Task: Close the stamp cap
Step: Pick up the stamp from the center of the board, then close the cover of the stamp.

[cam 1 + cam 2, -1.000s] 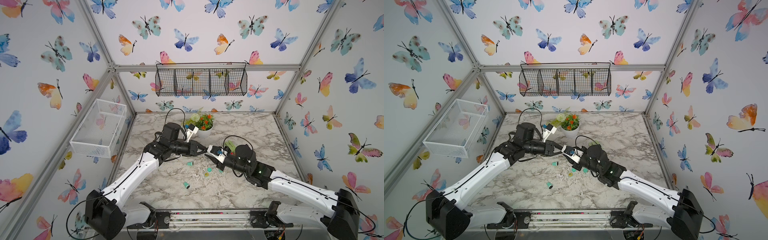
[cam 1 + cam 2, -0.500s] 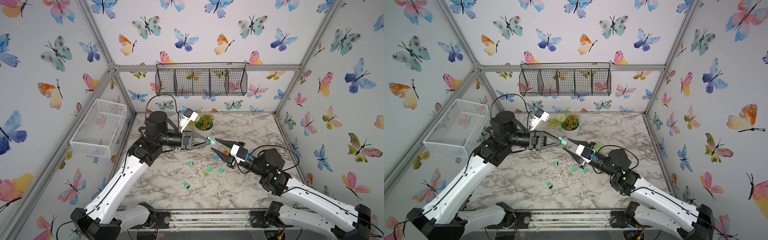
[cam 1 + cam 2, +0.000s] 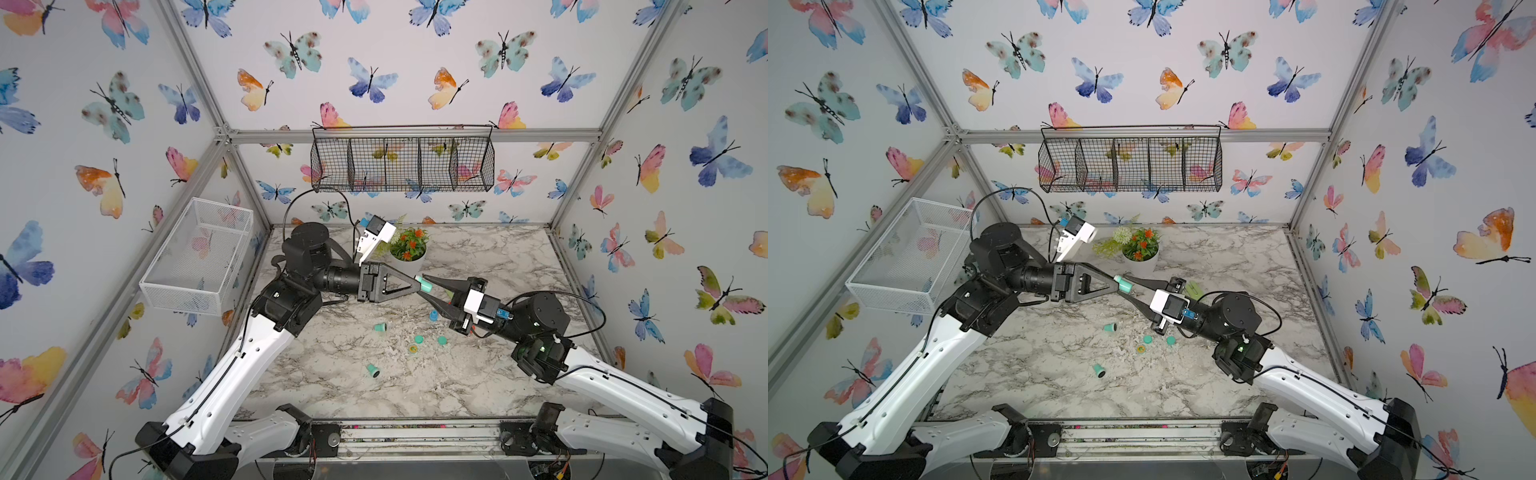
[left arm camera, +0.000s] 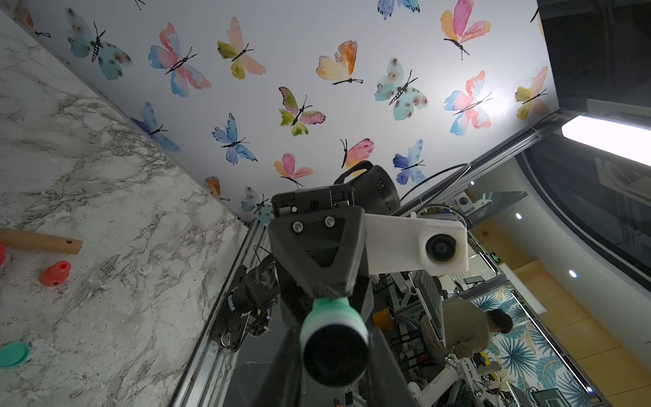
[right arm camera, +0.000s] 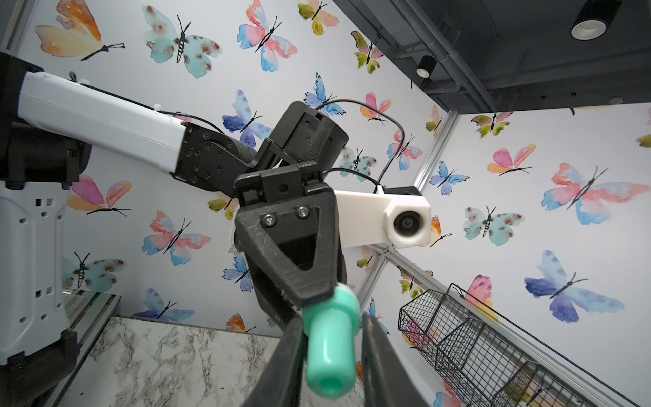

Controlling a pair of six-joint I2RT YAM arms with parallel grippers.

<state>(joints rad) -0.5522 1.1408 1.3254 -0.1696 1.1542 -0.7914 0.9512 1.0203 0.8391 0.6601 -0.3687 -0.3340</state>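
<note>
A teal stamp [image 3: 425, 284] hangs in mid-air above the marble table [image 3: 478, 386], seen in both top views. My left gripper [image 3: 417, 283] is shut on its wide end, whose dark round face [image 4: 334, 352] looks at the left wrist camera. My right gripper [image 5: 330, 327] comes from the opposite side. Its fingers [image 5: 289, 349] press close on either side of the stamp's narrow stem [image 5: 329, 356]. Loose teal caps [image 3: 418, 339] lie on the table below. Whether a cap sits on the held stamp cannot be told.
Other small teal stamps [image 3: 380, 328] [image 3: 372, 370] and a yellow-green ring [image 3: 412, 348] lie mid-table. A potted plant [image 3: 407, 253] stands at the back. A black wire basket [image 3: 401, 164] hangs on the back wall and a white mesh basket [image 3: 199, 257] on the left wall.
Both arms rose from the table, the left carrying the stamp. The right gripper then moved in and narrowed its fingers round the stamp's stem.
</note>
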